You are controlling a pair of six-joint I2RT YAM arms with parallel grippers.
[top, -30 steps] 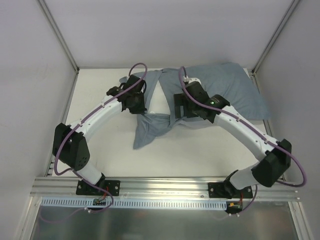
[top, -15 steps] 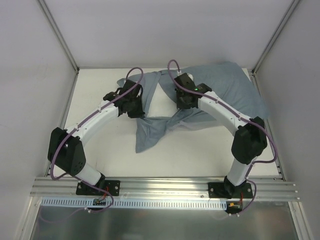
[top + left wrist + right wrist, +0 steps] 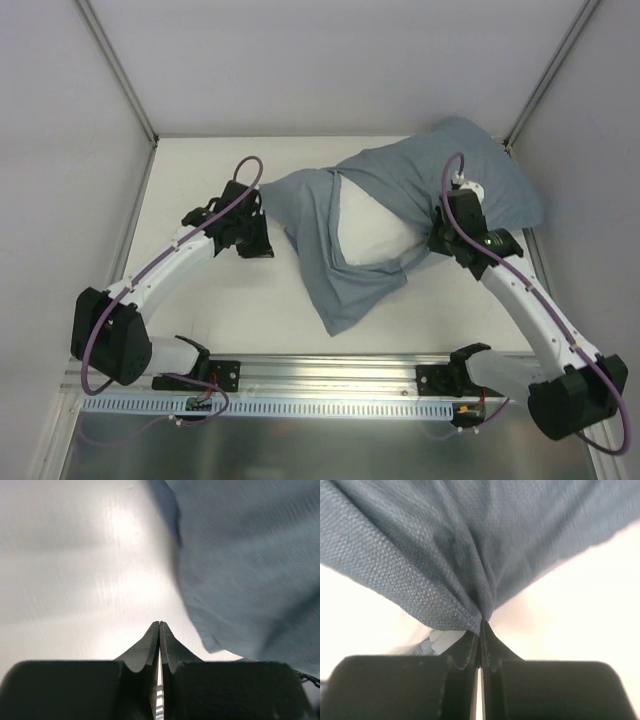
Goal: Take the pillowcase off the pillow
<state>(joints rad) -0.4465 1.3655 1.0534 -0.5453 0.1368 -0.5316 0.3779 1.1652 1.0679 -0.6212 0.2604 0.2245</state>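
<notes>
The grey-blue pillowcase (image 3: 470, 185) lies crumpled across the back right of the table, with a loose flap (image 3: 350, 290) trailing toward the front. The white pillow (image 3: 372, 232) shows through its wide mouth. My right gripper (image 3: 433, 247) is shut on a bunched fold of the pillowcase (image 3: 470, 545) at the mouth's right edge, and the cloth fans out from its tips (image 3: 481, 623). My left gripper (image 3: 262, 243) is shut on nothing, just left of the cloth. In the left wrist view its tips (image 3: 159, 625) hover over bare table, with the pillowcase (image 3: 250, 565) to the upper right.
White enclosure walls with metal corner posts (image 3: 530, 100) close in the table (image 3: 200, 170) at the back and both sides. An aluminium rail (image 3: 320, 375) carrying the arm bases runs along the near edge. The pillowcase's far corner reaches the back right post.
The right gripper shut on the pillowcase and swung right, dragging the cloth with it and baring more white pillow. The left gripper drew back to the left, off the cloth.
</notes>
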